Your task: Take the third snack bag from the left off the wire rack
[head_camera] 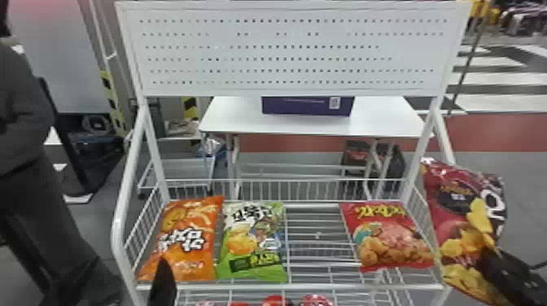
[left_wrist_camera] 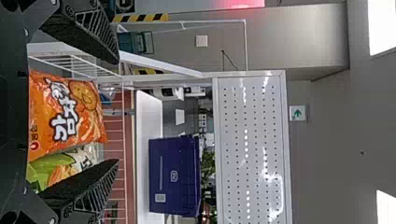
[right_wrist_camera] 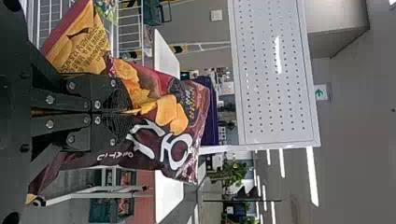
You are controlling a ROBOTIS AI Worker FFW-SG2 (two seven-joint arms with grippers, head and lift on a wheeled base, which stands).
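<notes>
Right gripper point(head_camera: 502, 270): fingers point(right_wrist_camera: 109, 114) closed on the dark red and black snack bag point(head_camera: 458, 195), which has yellow chips printed on it. The bag hangs upright in the air, off the white wire rack point(head_camera: 315, 244), just right of the rack's right post. The grip is on the bag's near, lower part.

Rack shelf, left to right: orange snack bag point(head_camera: 185, 238), green snack bag point(head_camera: 252, 240) touching it, a bare stretch of wire, then red snack bag point(head_camera: 384, 238) at the right end. All three lie flat.

Left gripper point(left_wrist_camera: 114, 109): fingers spread open, holding nothing, at the rack's near edge in front of the orange bag.

Behind the rack: white bench point(head_camera: 378, 118) carrying a dark blue box point(head_camera: 307, 106).
</notes>
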